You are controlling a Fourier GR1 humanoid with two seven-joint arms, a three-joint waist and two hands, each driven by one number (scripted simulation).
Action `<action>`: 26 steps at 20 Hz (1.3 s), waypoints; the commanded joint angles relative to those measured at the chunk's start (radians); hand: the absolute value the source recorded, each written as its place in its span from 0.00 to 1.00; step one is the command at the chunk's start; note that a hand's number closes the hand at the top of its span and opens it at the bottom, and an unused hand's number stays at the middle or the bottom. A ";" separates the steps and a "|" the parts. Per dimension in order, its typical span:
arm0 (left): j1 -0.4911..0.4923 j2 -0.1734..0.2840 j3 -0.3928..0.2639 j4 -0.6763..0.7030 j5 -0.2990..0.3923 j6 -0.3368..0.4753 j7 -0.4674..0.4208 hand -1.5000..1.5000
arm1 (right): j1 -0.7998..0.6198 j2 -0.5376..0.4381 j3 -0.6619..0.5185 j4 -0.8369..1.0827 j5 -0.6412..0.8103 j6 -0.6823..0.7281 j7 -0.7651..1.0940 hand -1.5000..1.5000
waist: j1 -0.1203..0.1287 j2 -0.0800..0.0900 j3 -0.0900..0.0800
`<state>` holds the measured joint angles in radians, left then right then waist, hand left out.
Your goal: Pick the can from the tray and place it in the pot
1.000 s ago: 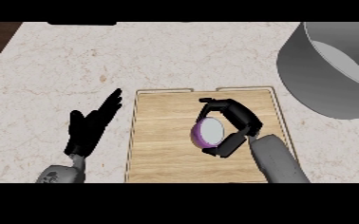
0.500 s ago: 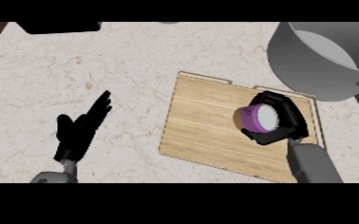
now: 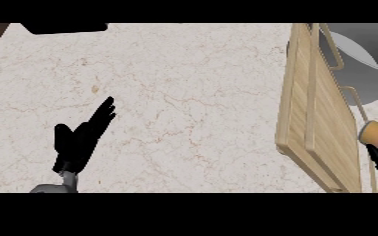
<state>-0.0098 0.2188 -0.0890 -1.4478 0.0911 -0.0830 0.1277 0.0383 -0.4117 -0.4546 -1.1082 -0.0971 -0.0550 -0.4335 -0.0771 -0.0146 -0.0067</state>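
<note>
The can is nowhere I can pick out; the wooden tray (image 3: 314, 115) and grey pot (image 3: 353, 55) crowd the right edge. My left hand (image 3: 80, 140) rests open, fingers straight, over the counter (image 3: 184, 90). Right hand barely shows, fingers unreadable, so I'd confirm the pot's mouth before releasing.
</note>
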 commanded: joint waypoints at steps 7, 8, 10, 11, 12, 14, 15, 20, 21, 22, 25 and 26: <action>-0.036 -0.066 -0.067 0.029 -0.065 0.020 0.015 0.50 | 0.216 -0.104 -0.109 -0.297 0.096 -0.163 0.166 1.00 | 0.066 0.014 0.006; -0.058 -0.062 -0.057 0.041 -0.051 0.013 0.040 0.50 | 0.245 -0.107 -0.084 -0.413 0.129 -0.191 0.246 1.00 | 0.061 0.013 0.004; -0.030 -0.033 -0.049 0.017 -0.048 -0.017 0.042 0.50 | 0.263 -0.076 -0.073 -0.518 0.171 -0.239 0.321 1.00 | 0.067 0.013 0.005; -0.041 -0.041 -0.037 0.018 -0.032 -0.014 0.050 0.50 | 0.199 -0.170 -0.103 -0.461 0.180 -0.218 0.371 1.00 | 0.074 0.014 0.005; -0.037 -0.036 -0.033 0.045 -0.029 -0.040 0.011 0.50 | 0.226 -0.130 -0.057 -0.545 0.219 -0.229 0.429 1.00 | 0.072 0.014 0.005; -0.020 -0.052 -0.050 0.055 -0.065 -0.012 0.000 0.50 | 0.243 -0.158 -0.062 -0.634 0.246 -0.218 0.550 1.00 | 0.071 0.014 0.004; -0.083 -0.050 -0.018 0.109 -0.041 -0.029 0.000 0.50 | 0.164 -0.168 -0.018 -0.589 0.296 -0.235 0.580 1.00 | 0.076 0.017 0.005; -0.057 -0.061 -0.036 0.015 -0.039 -0.028 0.061 0.50 | -0.017 -0.341 -0.021 -0.523 0.321 -0.127 0.776 1.00 | 0.088 0.016 0.006; -0.102 -0.088 -0.040 0.074 -0.072 0.009 0.044 0.50 | -0.058 -0.364 0.005 -0.495 0.342 -0.113 0.808 1.00 | 0.087 0.018 0.006; -0.067 -0.063 -0.039 0.052 -0.040 -0.047 0.038 0.50 | -0.080 -0.388 0.014 -0.503 0.342 -0.084 0.857 1.00 | 0.089 0.017 0.006; -0.111 -0.085 -0.049 0.102 -0.075 -0.022 0.015 0.50 | -0.253 -0.455 0.101 -0.340 0.394 -0.047 0.898 1.00 | 0.109 0.024 0.006; -0.119 -0.074 -0.025 0.067 -0.055 -0.026 0.040 0.50 | -0.254 -0.432 0.126 -0.273 0.414 -0.044 0.836 1.00 | 0.102 0.021 0.007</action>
<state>-0.0962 0.1572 -0.1209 -1.4028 0.0363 -0.1109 0.1558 -0.0859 -0.7955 -0.4040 -1.5246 0.2620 -0.1403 0.3755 0.0189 0.0011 -0.0002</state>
